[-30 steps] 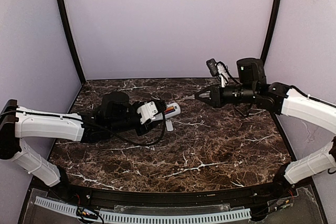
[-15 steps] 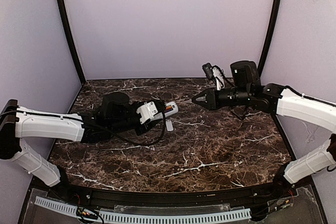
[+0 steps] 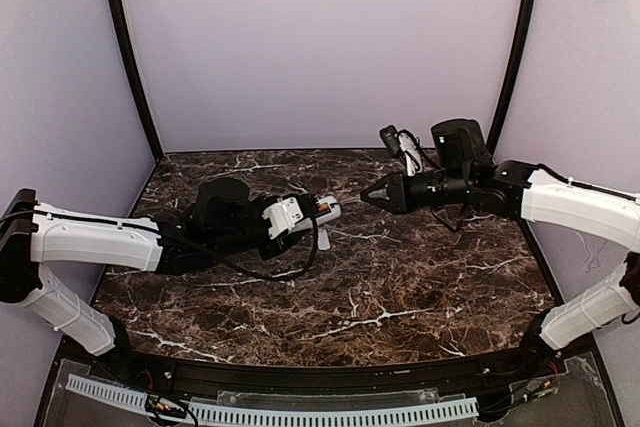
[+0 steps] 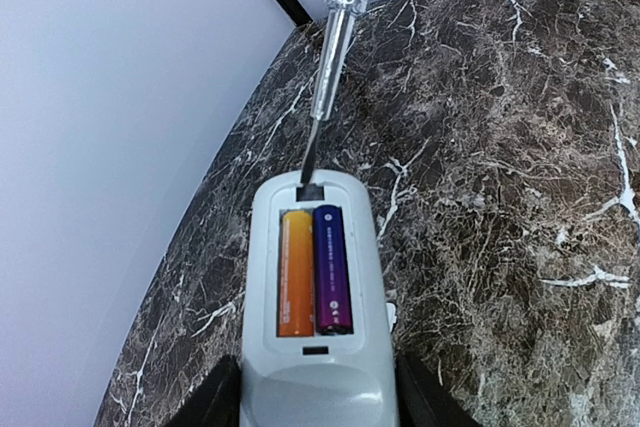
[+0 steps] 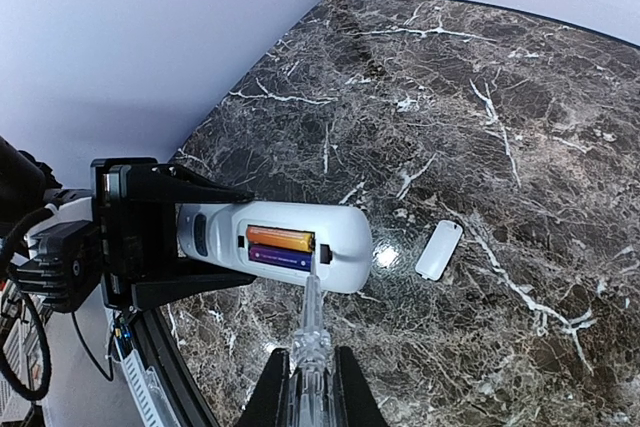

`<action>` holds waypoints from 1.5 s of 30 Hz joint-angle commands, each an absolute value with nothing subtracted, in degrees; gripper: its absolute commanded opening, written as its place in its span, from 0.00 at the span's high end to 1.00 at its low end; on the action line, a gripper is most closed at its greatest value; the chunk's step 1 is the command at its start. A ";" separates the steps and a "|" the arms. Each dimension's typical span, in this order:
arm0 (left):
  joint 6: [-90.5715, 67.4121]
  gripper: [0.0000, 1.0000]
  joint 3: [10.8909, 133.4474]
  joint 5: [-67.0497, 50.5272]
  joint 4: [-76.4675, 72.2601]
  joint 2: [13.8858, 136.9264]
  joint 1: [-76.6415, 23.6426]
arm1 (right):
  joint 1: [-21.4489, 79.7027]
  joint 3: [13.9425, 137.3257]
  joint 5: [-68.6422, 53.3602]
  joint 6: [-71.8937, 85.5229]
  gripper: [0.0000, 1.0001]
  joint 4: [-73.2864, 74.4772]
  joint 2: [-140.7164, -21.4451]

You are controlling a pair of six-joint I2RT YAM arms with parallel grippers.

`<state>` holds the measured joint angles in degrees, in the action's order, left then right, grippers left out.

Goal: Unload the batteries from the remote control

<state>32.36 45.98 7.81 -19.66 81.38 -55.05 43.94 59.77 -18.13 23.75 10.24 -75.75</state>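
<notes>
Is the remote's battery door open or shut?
Open. The remote control shows an orange battery and a purple battery inside, uncovered; the white cover lies apart on the table.

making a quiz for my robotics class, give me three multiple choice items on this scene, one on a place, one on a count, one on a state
1. Where is the small white cover?
A. on the table, apart from the remote control
B. clipped onto the remote
C. in the right arm's jaws

2. How many batteries sit in the remote control?
A. none
B. two
C. four

3. What state is the right gripper in?
A. open and empty
B. shut on a clear-handled tool
C. out of view

Answers:
1 A, it lies flat on the marble.
2 B, one orange and one purple lie side by side.
3 B, its jaws clamp the handle.
</notes>
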 commanded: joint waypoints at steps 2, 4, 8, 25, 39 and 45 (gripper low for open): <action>32.84 1.00 46.01 9.28 -21.16 81.83 -55.77 | 44.63 61.16 -18.16 24.47 1.00 7.43 -76.73; 32.93 1.00 45.98 9.43 -21.11 81.97 -55.95 | 44.65 61.42 -18.62 24.47 1.00 7.19 -77.21; 32.92 1.00 46.05 9.80 -21.39 82.12 -56.25 | 44.65 61.80 -18.94 24.35 1.00 7.11 -78.16; 32.76 1.00 46.15 10.31 -22.00 82.66 -56.69 | 44.60 60.73 -19.20 24.68 1.00 5.96 -78.79; 32.96 1.00 46.23 11.81 -22.48 82.82 -57.33 | 44.82 60.03 -19.42 25.79 1.00 5.32 -78.49; 33.17 1.00 46.14 12.89 -22.80 82.68 -57.41 | 44.78 59.98 -17.96 25.99 1.00 5.74 -77.22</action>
